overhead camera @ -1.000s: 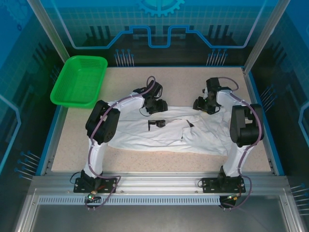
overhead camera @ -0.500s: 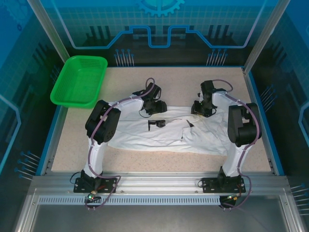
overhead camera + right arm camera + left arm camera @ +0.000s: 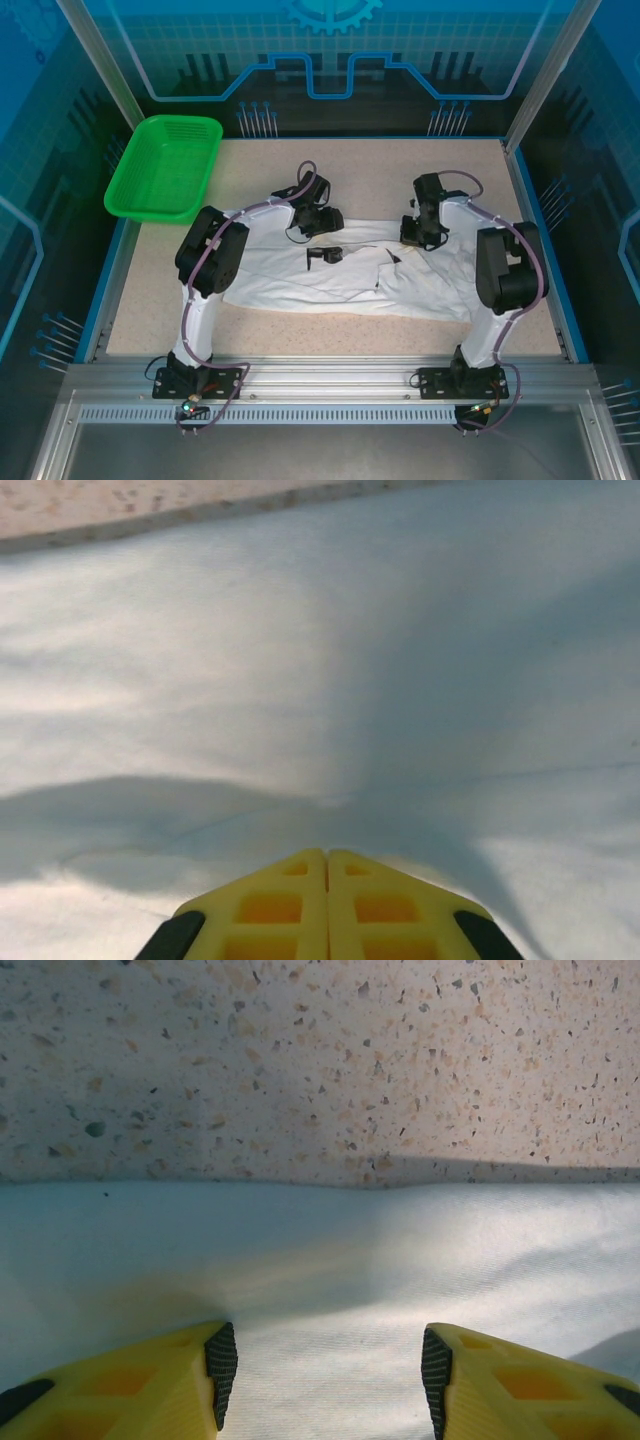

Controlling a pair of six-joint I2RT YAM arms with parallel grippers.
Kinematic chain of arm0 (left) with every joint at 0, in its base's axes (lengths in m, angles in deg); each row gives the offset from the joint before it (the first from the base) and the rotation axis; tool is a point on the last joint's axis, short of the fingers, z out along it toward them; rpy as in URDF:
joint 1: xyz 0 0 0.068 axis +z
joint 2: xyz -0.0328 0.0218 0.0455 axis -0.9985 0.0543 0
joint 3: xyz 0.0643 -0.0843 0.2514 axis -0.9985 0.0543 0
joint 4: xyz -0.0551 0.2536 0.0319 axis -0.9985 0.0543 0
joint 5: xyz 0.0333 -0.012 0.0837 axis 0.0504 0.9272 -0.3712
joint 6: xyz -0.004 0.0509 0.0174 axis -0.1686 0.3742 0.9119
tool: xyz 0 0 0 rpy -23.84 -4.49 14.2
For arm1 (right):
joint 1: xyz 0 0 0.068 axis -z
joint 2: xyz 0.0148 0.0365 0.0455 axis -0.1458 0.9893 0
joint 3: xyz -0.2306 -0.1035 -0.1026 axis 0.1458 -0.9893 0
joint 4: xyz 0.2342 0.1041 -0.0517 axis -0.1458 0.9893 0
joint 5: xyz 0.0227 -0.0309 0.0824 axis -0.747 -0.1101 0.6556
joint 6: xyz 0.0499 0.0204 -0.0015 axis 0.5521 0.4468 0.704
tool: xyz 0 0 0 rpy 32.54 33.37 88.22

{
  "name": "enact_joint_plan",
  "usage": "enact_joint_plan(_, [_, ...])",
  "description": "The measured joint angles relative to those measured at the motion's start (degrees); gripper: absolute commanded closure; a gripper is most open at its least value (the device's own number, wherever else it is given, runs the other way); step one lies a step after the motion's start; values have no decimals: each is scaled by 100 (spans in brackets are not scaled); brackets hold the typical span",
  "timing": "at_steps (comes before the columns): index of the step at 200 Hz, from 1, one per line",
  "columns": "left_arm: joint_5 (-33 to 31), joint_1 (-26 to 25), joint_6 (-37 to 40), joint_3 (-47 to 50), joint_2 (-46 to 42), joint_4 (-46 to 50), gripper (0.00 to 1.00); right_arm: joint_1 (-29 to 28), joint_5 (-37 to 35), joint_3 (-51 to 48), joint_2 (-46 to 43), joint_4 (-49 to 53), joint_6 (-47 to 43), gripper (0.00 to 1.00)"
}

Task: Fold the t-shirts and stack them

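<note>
Tabletop (image 3: 400, 170): white t-shirt (image 3: 330, 280) spread across middle, wrinkled, no fold visible.
Green basket (image 3: 180, 119): far-left corner, close beside cloth.
Progress, by my reading: near start, with nothing folded and no stack begun.
Right claw (image 3: 326, 865): fingers together, cloth puckering into tips, looks clamped on t-shirt near far hem.
Left claw (image 3: 328, 1360): fingers apart, on cloth just inside far hem, nothing pinched.
Remaining: left grip, folds, stacking.

one camera looks down from high behind the table (image 3: 380, 165); two wrist cameras face mostly down, close over the same t-shirt (image 3: 340, 285).
</note>
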Motion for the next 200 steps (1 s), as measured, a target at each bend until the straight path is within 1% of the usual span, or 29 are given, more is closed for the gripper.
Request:
enact_joint_plan(39, [0,0,0,0,0,0,45,-562,-470,-210,-603,122,236,99])
enact_joint_plan(54, [2,0,0,0,0,-2,45,-800,-619,-302,-754,223,442,94])
enact_joint_plan(71, [2,0,0,0,0,-2,44,-1062,-713,-503,-885,295,741,91])
enact_joint_plan(76, [2,0,0,0,0,-2,44,-1143,-719,-599,-935,291,841,87])
enact_joint_plan(89, [4,0,0,0,0,-7,44,-1353,-713,-866,-1060,304,1095,68])
enact_joint_plan(104, [9,0,0,0,0,-11,42,-1617,-667,-1172,-1241,304,1405,54])
enact_joint_plan(121, [20,0,0,0,0,-24,42,-1864,-538,-1408,-1449,302,1681,51])
enact_joint_plan(135, [22,0,0,4,0,-37,41,-1915,-426,-1510,-1624,302,1790,45])
enact_joint_plan(153, [20,0,2,26,-4,-76,41,-1834,-315,-1563,-1950,304,1849,45])
enact_joint_plan(167, [17,0,22,26,-13,-76,42,-1602,-245,-1563,-2291,299,1843,47])
enact_joint_plan(183, [-2,-2,87,20,-28,-39,42,-1128,-195,-1523,-2549,306,1770,54])
enact_joint_plan(200, [-15,-22,190,-55,-81,153,45,-584,-221,-1370,-2468,282,1576,63])
